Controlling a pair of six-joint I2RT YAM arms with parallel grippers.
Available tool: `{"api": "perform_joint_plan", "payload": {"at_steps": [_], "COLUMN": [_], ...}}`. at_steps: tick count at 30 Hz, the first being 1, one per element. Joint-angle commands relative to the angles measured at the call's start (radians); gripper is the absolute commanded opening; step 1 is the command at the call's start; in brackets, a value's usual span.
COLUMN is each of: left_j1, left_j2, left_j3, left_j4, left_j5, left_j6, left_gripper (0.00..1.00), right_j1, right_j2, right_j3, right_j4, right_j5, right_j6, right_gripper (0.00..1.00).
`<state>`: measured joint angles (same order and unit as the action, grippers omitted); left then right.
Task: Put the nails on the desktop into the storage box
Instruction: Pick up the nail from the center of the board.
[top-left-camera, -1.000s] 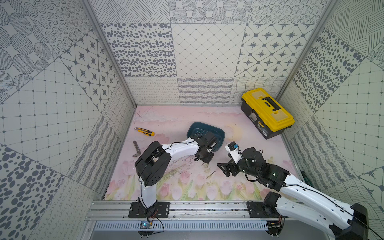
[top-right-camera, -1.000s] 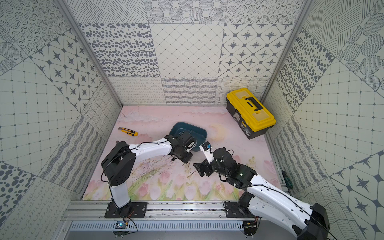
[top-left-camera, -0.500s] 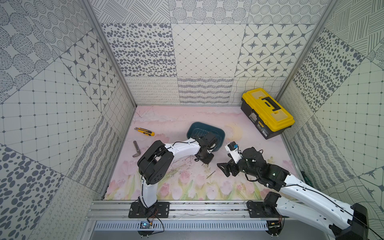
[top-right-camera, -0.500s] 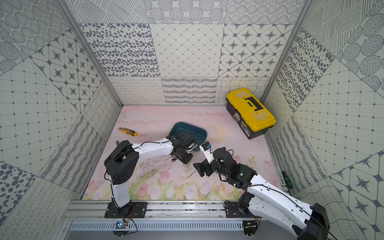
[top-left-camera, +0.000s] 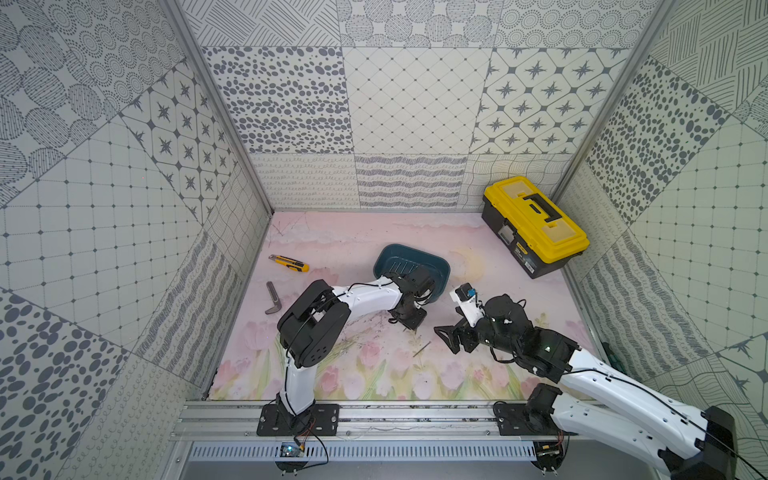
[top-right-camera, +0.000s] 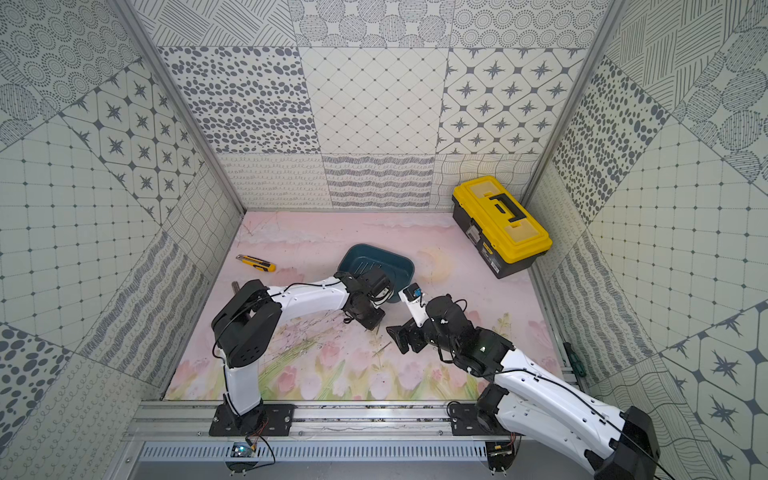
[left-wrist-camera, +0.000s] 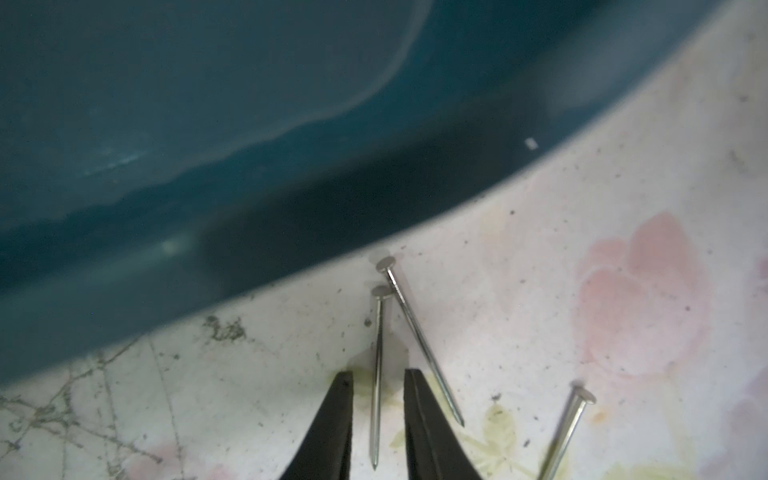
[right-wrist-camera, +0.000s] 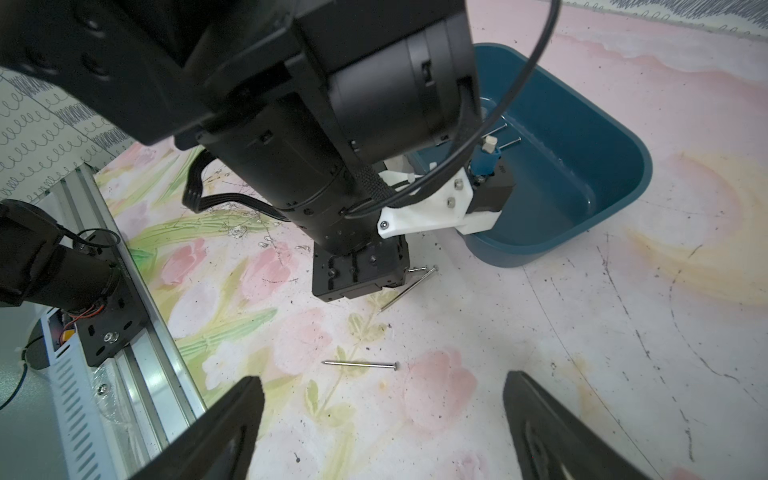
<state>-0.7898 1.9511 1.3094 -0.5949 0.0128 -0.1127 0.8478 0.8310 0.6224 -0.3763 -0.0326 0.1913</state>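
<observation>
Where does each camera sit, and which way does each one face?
Top views: high above the front edge, looking down on the desktop; left arm and right arm show.
Left wrist: on the left arm, facing the storage box wall; left pincer tips straddle a nail.
Right wrist: on the right arm, facing the left arm's wrist and storage box; right pincer wide open.
Shared: both wrist views show the storage box.

We count three nails lying on the desktop, close to its middle, and four more visible inside the one teal storage box. We also see one yellow-lidded toolbox at the desk's far right corner, and one utility knife and one bent metal bar near its left edge.
</observation>
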Motion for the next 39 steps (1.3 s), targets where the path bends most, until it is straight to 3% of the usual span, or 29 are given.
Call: {"api": "perform_joint_plan", "payload": {"at_steps": [1,11,18,24,39], "left_j1": [0.009,-0.003,-0.017,-0.031,0.002], "left_j2": [0.017,0.048,0.050,0.042,-0.063], "left_j3": [0.012,0.031,0.012,-0.007,-0.012], "left_j4": [-0.037,-0.055,-0.058,-0.060,-0.066], "left_j5": [-0.018,-0.063,-0.065,-0.075,-0.065], "left_j6": [0.011,0.011,0.008,-0.005,-0.038], "left_gripper": [0.25,0.22,0.14,0.00,0.00], "right_j1": [0.007,0.006,0.006,0.005,0.007], "right_j2": [0.001,-0.007,-0.018,-0.021,-0.078], "right_j3": [-0.012,-0.018,-0.026,-0.032,-0.029], "right_j4": [0.050,0.052,0.052,0.055,0.071], "right_j5": [0.013,0.022,0.027,0.028,0.023], "right_j6": [-0.014,-0.022,-0.026,-0.024,-0.049], "right_gripper": [0.96,0.96,0.97,0.97,0.97]}}
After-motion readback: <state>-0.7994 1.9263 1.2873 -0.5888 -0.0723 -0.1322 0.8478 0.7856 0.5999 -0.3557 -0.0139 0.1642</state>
